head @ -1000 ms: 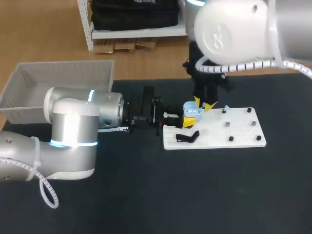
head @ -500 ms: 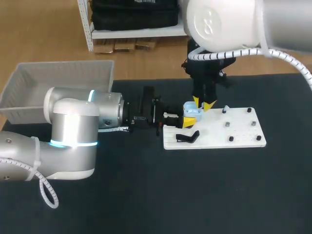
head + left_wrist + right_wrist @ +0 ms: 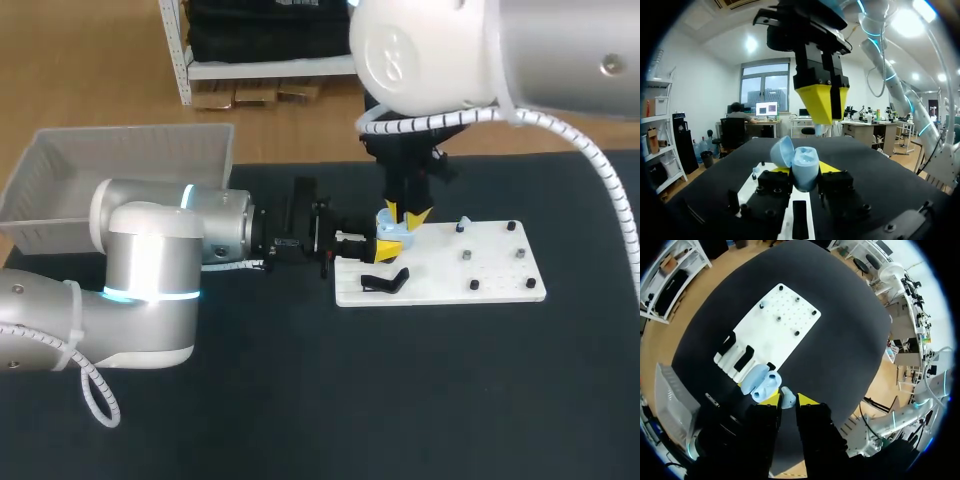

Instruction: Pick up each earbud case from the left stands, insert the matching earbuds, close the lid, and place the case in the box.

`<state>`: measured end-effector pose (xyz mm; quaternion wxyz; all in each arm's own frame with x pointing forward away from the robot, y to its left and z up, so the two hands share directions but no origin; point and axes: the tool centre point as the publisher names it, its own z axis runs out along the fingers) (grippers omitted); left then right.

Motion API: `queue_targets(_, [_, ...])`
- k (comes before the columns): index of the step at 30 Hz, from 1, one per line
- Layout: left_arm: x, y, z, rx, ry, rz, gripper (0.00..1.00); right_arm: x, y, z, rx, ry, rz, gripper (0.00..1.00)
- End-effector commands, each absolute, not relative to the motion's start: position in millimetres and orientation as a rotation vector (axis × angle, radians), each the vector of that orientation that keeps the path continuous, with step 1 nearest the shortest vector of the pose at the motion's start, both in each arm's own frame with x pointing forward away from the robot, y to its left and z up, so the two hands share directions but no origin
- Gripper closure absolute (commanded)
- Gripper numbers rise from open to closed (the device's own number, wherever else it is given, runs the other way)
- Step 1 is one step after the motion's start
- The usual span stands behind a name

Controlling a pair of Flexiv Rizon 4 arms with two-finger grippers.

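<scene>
A light blue earbud case (image 3: 393, 229) with its lid up sits between the yellow tips of my left gripper (image 3: 385, 248), which is shut on it over the left end of the white board (image 3: 490, 272). In the left wrist view the open case (image 3: 804, 167) fills the space between the fingers. Just above it hangs my right gripper (image 3: 402, 214), pointing down. The right wrist view shows that gripper (image 3: 789, 400) shut on a small light blue earbud (image 3: 788, 397), with the case (image 3: 762, 384) just ahead of it.
An empty black stand (image 3: 385, 281) sits on the board's near left, and several small black pegs (image 3: 474, 285) dot its right half. A small pale blue piece (image 3: 464, 224) stands at its far edge. A grey bin (image 3: 120, 160) is at the far left.
My right arm has swung to the left, bringing its gripper slightly left and closer over the open case. The left arm and the case have stayed put.
</scene>
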<state>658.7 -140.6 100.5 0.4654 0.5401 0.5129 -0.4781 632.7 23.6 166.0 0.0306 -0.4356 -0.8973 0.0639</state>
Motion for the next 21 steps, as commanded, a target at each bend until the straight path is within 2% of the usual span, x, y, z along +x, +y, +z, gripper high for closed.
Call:
queue_targets(1, [659.8, -141.0, 99.9, 1.327, 1.258, -1.176, 1.00, 638.5, 28.6, 166.8, -1.350, -2.751, 0.231, 1.00])
queue_targets(21, [659.8, -141.0, 99.9, 1.327, 1.258, -1.176, 1.00, 644.5, 26.9, 158.6, -1.354, -2.721, 0.242, 1.00])
